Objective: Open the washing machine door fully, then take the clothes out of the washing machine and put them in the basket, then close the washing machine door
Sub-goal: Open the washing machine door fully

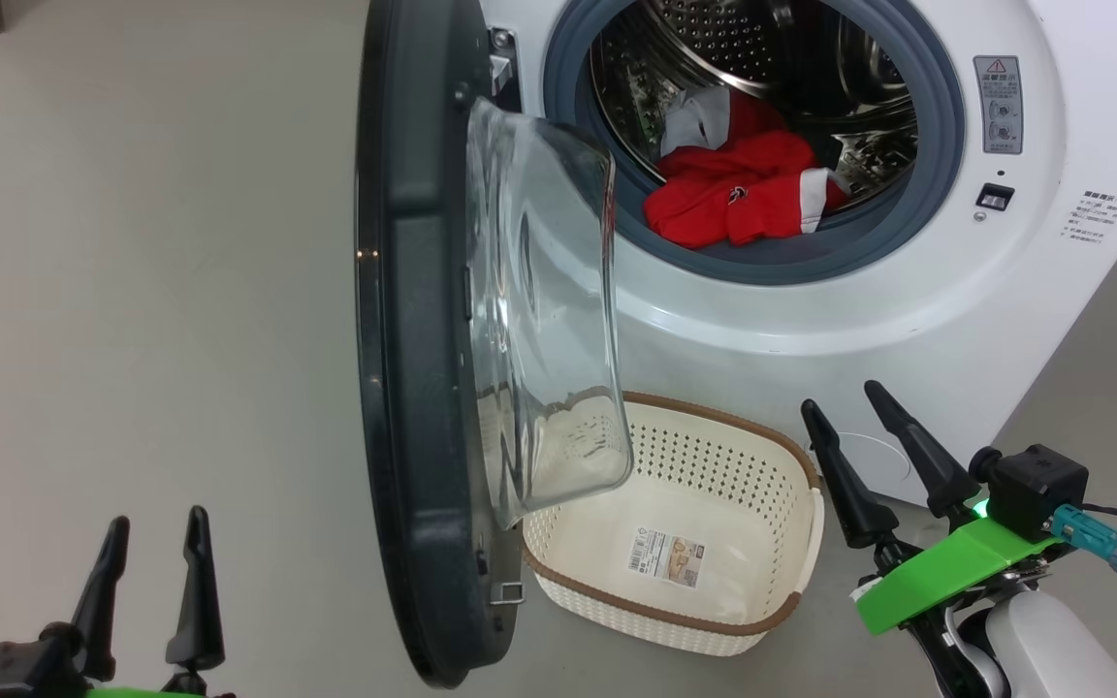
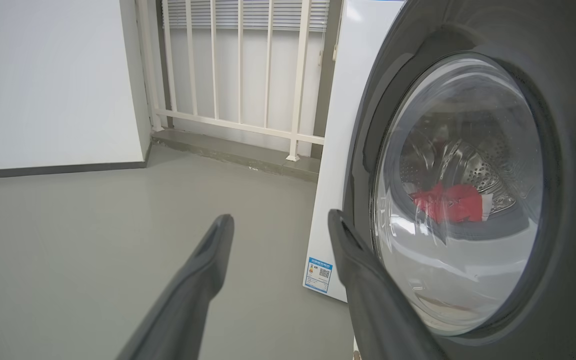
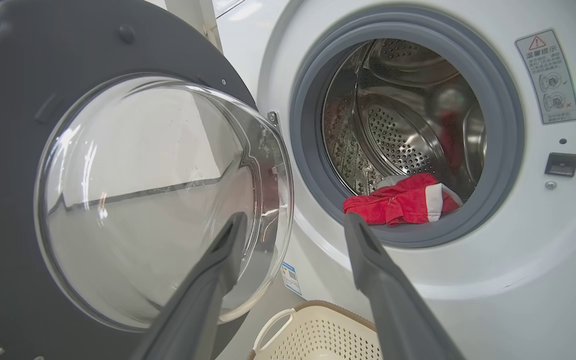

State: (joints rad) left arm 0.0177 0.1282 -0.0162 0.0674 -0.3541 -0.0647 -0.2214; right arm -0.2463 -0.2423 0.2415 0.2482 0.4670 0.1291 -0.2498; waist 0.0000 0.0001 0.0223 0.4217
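**Open door, red load at the drum's mouth**

Broad bare grey floor [image 1: 132,291] left of the washing machine door [image 1: 413,339], edge-on in the head view and standing well out from the white washing machine [image 1: 1053,291]. Beneath the door's bulging glass bowl [image 1: 539,310], left end of the basket [image 1: 714,463], partly covered; right end clear, near the machine's front.

Left gripper [image 1: 157,519] on the door's outer side, spread wide, pinching nothing; contact with the door rim impossible to judge. Right gripper [image 1: 841,396] just beside the basket's right end, likewise spread and empty.

Red clothes [image 1: 743,194] heaped at the drum's front lip, against the grey-blue seal [image 1: 946,145]. Small mark on the fabric unreadable; drum top cut off.
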